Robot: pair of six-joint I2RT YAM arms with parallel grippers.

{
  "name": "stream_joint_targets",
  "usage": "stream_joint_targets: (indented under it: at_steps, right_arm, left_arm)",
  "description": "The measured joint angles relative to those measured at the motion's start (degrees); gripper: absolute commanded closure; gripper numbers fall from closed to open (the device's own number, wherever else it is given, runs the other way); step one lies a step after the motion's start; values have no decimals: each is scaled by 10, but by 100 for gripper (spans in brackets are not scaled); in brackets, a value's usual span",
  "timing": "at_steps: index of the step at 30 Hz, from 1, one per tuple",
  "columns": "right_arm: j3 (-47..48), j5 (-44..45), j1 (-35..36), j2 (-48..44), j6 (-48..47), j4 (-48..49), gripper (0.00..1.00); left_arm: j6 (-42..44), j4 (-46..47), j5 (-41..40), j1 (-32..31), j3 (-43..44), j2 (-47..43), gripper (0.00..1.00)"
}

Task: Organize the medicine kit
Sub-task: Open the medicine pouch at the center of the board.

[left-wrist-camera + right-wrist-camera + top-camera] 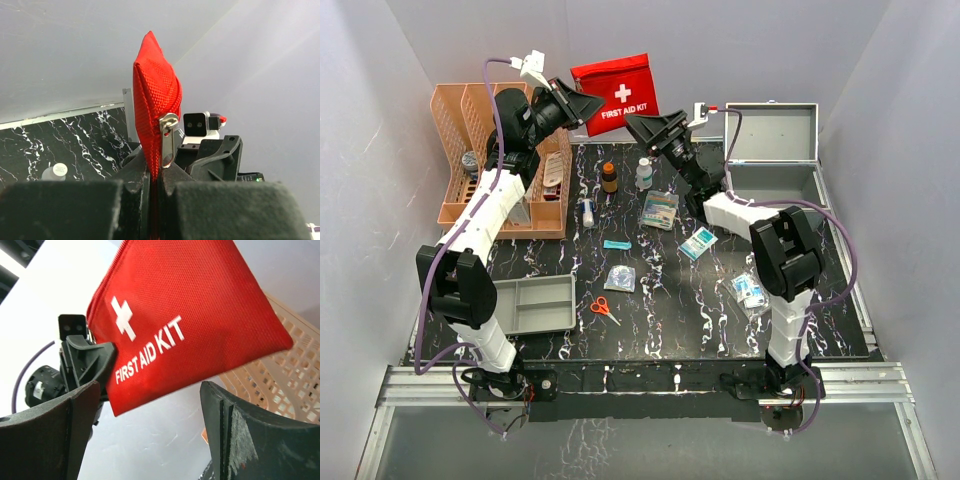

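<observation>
A red first aid kit pouch (617, 92) hangs in the air at the back of the table. My left gripper (588, 103) is shut on its left edge. In the left wrist view the pouch's edge (154, 95) is pinched between the jaws of the left gripper (155, 175), with the zipper pull (168, 139) hanging beside them. My right gripper (635, 125) is open, just below the pouch's lower right corner and apart from it. In the right wrist view the pouch (190, 310) hangs above the right gripper (150, 425), whose fingers (245, 440) are spread wide and hold nothing.
An orange rack (480, 150) stands at the back left and an open grey case (775, 150) at the back right. A grey tray (533, 303), red scissors (603, 306), two small bottles (609, 177) and several packets (660, 210) lie on the black table.
</observation>
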Motion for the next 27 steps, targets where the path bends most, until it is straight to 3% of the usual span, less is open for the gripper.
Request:
stream_joint_targets:
  at_steps: [4, 7, 11, 13, 14, 18, 20, 27]
  right_arm:
    - [23, 1, -3, 19, 20, 33, 23]
    - [55, 1, -4, 49, 39, 58, 36]
    - [96, 0, -5, 96, 62, 80, 98]
    - [107, -5, -6, 115, 78, 90, 100]
    - [110, -8, -7, 122, 85, 95, 100]
    - [110, -19, -10, 127, 92, 102, 100]
    - [103, -27, -14, 121, 89, 112, 100]
    - [36, -88, -55, 72, 76, 116, 100]
  left_arm:
    - [0, 0, 7, 0, 0, 0, 100]
    - [0, 1, 9, 0, 0, 0, 100]
    - [0, 5, 11, -1, -5, 0, 100]
    - [0, 5, 13, -2, -11, 0, 99]
    - [0, 5, 14, -2, -15, 0, 86]
    - [8, 0, 29, -2, -24, -2, 13]
    - [15, -14, 39, -3, -28, -7, 3]
    - [58, -94, 62, 4, -36, -55, 1]
